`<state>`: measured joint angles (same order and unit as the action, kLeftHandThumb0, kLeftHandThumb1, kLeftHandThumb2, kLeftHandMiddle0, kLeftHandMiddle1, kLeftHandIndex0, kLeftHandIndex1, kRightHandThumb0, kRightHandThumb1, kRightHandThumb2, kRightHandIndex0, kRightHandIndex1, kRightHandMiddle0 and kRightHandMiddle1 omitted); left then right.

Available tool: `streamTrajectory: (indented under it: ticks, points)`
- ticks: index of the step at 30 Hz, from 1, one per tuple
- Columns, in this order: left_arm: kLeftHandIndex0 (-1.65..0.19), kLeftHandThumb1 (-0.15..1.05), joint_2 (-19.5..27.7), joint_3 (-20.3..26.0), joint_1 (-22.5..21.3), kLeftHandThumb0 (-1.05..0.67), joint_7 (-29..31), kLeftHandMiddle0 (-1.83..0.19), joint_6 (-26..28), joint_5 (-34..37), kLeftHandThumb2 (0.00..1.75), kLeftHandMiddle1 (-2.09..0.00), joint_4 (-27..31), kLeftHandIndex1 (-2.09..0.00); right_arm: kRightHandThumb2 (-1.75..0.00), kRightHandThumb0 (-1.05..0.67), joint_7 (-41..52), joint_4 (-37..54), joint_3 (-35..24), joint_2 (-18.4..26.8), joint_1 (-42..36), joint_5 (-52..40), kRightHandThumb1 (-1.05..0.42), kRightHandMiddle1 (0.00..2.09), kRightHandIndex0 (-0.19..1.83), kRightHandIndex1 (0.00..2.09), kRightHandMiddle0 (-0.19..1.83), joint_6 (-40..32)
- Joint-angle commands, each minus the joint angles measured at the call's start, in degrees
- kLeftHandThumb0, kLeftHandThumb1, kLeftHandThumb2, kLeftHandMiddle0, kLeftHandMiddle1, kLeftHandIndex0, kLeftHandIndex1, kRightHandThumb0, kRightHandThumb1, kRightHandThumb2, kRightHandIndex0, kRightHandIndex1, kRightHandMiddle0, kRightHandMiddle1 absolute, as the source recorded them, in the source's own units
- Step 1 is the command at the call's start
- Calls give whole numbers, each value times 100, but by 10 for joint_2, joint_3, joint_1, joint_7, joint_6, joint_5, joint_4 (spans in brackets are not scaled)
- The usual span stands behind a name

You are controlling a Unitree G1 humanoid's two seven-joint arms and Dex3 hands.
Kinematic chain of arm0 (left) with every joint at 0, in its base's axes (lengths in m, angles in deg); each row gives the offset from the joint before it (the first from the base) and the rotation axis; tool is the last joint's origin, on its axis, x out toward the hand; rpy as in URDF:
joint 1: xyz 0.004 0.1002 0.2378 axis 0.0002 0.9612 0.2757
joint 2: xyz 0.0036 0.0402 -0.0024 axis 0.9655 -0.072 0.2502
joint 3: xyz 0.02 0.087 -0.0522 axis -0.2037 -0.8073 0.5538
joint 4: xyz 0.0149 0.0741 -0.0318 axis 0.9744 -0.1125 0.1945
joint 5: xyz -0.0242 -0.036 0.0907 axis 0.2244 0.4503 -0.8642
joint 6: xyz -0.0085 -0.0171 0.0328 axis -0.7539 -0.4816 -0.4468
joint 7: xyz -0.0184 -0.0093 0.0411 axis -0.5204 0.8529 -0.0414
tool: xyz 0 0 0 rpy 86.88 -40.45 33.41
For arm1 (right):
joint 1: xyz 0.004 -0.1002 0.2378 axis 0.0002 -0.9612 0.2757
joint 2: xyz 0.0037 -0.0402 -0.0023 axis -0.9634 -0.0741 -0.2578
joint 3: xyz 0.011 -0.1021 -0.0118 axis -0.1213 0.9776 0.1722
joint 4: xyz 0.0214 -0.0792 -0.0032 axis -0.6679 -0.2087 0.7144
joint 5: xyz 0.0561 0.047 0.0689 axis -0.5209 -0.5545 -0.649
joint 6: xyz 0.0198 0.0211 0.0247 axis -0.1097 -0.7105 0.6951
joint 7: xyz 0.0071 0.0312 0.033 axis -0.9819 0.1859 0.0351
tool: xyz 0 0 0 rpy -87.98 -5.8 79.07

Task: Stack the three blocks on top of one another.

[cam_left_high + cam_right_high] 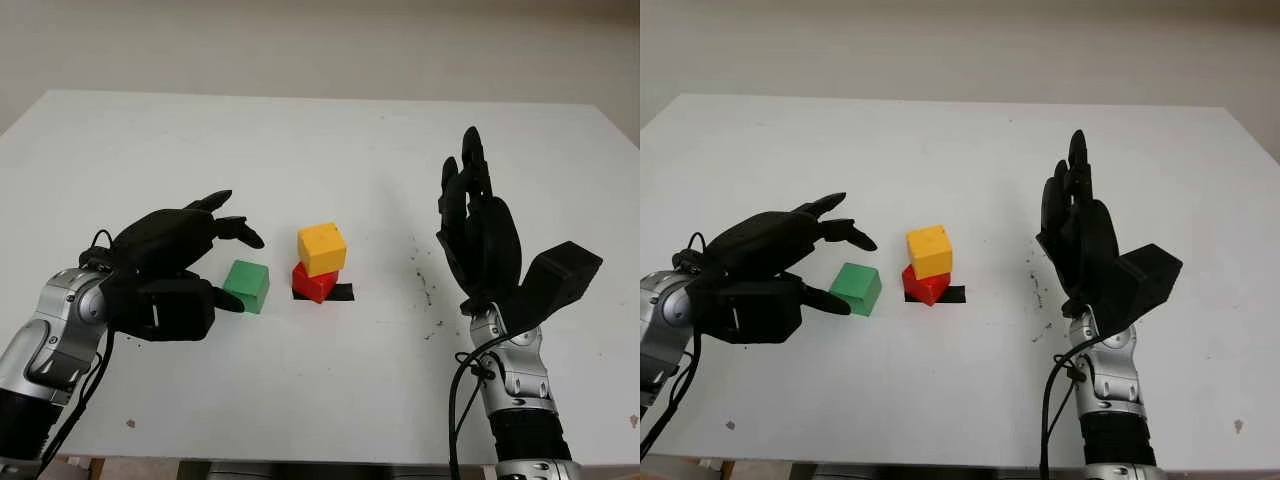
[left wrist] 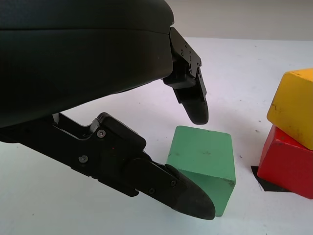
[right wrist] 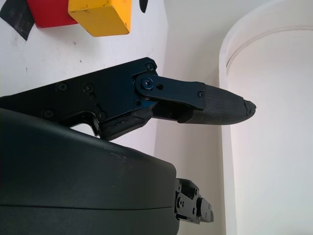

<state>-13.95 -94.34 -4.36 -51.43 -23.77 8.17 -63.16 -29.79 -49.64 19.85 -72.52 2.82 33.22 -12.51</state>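
A yellow block [image 1: 322, 248] sits skewed on top of a red block [image 1: 314, 282], which stands on a patch of black tape [image 1: 342, 292] near the middle of the white table [image 1: 320, 150]. A green block [image 1: 246, 285] lies on the table just left of that stack. My left hand [image 1: 235, 265] is open right beside the green block, one finger [image 2: 193, 100] above it and the thumb [image 2: 181, 193] low at its near side; no finger clearly presses it. My right hand [image 1: 475, 215] is open, raised upright to the right of the stack.
Small dark specks [image 1: 425, 285] mark the table between the stack and my right hand. The table's front edge runs close to both forearms. A pale wall [image 1: 320, 40] stands behind the far edge.
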Motion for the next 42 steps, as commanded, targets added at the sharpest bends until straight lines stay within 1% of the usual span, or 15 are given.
streamTrajectory:
  ticks: [1,5,8,12,13,16,19,21,24,31,39,42]
  points:
    - [-30,83,2,-5,-6,-69,5,-3,2,-3,5,-7,6,-86,-57,-79,-3,16,-3,4,-1,1,-105,2,-19,0,-19,-5]
    - [-32,83,2,-3,-2,-70,2,-6,-4,-2,5,-7,5,-90,-57,-79,-6,19,-3,3,-3,1,-105,3,-19,0,-19,-5]
    - [-34,81,0,-3,1,-67,-6,-11,-8,-4,5,-7,5,-103,-57,-78,-5,18,-4,2,-4,-2,-105,4,-19,0,-19,0]
    - [-37,80,-3,-1,1,-64,-12,-17,-15,1,5,-7,3,-113,-57,-80,-13,28,-3,3,-8,4,-105,4,-19,1,-19,-2]
    - [-38,81,-2,-1,1,-65,-12,-18,-15,2,6,-7,3,-114,-57,-80,-14,32,-3,4,-9,4,-105,5,-19,1,-19,-4]
    - [-39,85,-2,0,1,-59,-15,-19,-21,6,7,-6,1,-117,-58,-79,-17,39,-4,4,-10,4,-105,4,-19,1,-19,-6]
    - [-39,93,-2,5,2,-45,-22,-20,-43,23,8,-6,-11,-120,-58,-78,-21,45,-5,4,-12,5,-105,3,-19,0,-19,-9]
    - [-36,96,-2,8,1,-39,-24,-20,-54,36,7,-6,-19,-124,-59,-77,-27,43,-5,3,-13,10,-105,3,-19,0,-19,-6]
    - [-30,97,0,12,0,-34,-28,-20,-66,49,6,-5,-29,-133,-58,-78,-32,40,-4,0,-15,13,-105,4,-19,2,-18,0]
    - [-26,98,4,20,-2,-34,-33,-18,-72,53,6,-5,-29,-138,-57,-77,-30,37,-2,-3,-17,10,-105,5,-18,4,-17,1]
    - [-26,97,-12,58,-1,-31,-61,-15,-82,108,5,-5,-22,-140,-56,-74,-20,22,-4,-9,-15,0,-105,6,-18,4,-17,18]
    - [-25,99,-6,70,-6,-33,-77,-15,-87,100,6,-5,-15,-138,-55,-74,-20,22,-3,-11,-14,-2,-105,6,-18,5,-16,15]
